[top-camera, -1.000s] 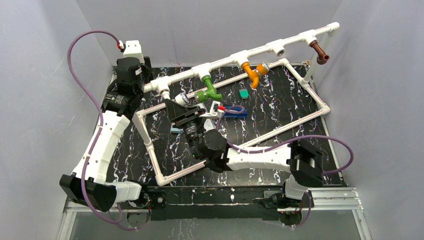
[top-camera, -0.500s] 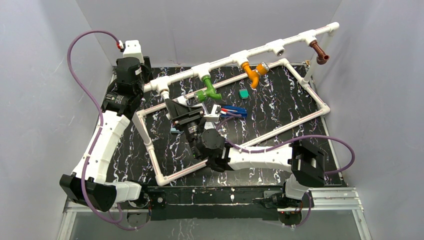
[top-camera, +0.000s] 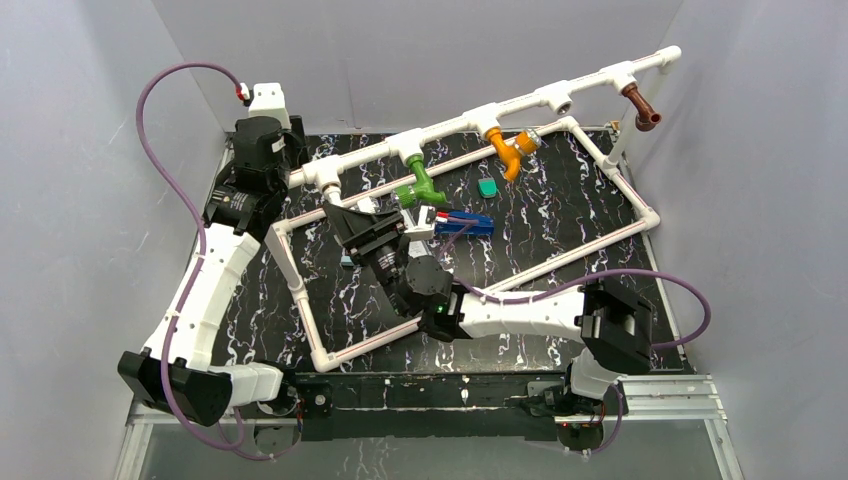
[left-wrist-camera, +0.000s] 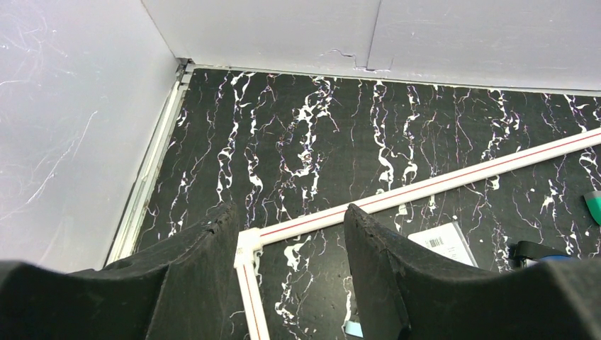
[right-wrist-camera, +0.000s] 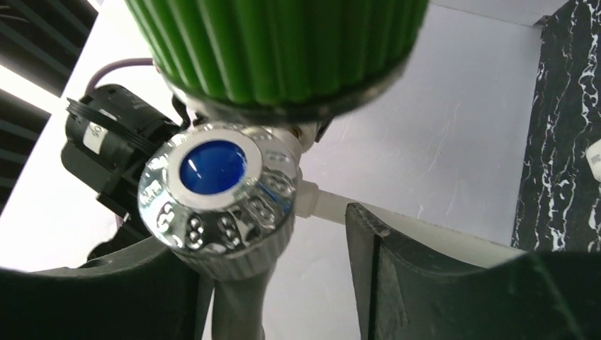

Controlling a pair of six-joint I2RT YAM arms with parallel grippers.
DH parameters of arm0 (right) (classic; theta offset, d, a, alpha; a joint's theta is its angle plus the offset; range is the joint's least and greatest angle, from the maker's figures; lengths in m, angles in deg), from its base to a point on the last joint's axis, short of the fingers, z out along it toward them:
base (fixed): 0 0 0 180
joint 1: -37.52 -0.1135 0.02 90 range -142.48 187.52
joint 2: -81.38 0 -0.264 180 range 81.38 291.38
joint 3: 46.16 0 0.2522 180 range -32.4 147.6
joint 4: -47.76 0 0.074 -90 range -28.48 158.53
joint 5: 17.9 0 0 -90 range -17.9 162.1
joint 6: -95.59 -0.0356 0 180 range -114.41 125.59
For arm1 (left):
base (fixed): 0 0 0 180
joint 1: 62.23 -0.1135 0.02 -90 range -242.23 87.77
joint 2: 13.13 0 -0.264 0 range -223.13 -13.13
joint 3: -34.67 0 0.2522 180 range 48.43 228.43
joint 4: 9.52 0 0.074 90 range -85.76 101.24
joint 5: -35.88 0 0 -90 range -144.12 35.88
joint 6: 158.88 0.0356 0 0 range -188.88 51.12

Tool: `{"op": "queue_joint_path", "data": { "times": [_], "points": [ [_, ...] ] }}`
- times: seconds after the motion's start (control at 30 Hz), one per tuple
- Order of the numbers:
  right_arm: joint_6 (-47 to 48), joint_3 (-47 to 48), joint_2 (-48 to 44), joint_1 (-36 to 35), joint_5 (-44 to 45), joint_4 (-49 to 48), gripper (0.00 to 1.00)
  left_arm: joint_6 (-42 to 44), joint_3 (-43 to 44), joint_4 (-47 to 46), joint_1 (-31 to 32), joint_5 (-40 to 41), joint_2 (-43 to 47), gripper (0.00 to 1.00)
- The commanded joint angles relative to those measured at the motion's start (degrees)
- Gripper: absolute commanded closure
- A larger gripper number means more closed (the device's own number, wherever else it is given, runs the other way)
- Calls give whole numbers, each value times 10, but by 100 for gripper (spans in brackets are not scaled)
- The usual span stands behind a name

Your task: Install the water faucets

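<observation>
Left gripper (left-wrist-camera: 290, 210) at bottom of frame, jaws parted. Seen between them: corner elbow (left-wrist-camera: 248, 248) of white pipe frame (left-wrist-camera: 439, 183) on black marbled tabletop (left-wrist-camera: 283, 142), pipe running toward right edge. Labelled card (left-wrist-camera: 443, 243) lower right.

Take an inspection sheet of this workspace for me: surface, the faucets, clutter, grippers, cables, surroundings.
Surface: black marbled table carrying the white pipe frame.
Job's things: green faucet, orange faucet and brown faucet hang from the pipe's fittings; one tee is bare; chrome-knobbed faucet sits at the right gripper, seating cannot be told.
Clutter: blue box, small teal piece.
Grippers: left gripper open, empty; right gripper open, knob beside one finger, clear of the other.
Cables: purple cables loop off both arms.
Surroundings: pale walls; nothing else seen.
</observation>
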Motion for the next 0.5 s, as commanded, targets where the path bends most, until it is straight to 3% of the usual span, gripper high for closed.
{"op": "queue_joint_path", "data": {
  "times": [0.0,0.2,0.33,0.47],
  "points": [
    [19,-11,-35,0,-29,-28,27,-20,-48,130,31,-61,-39,46],
    [90,-46,-65,0,-77,-67,17,-19,-46,132,31,-59,-40,46],
    [154,-78,-99,1,-120,-82,15,-19,-48,131,31,-58,-38,46],
    [203,-98,-145,1,-139,-23,16,-19,-44,134,31,-55,-37,46]
  ]
}}
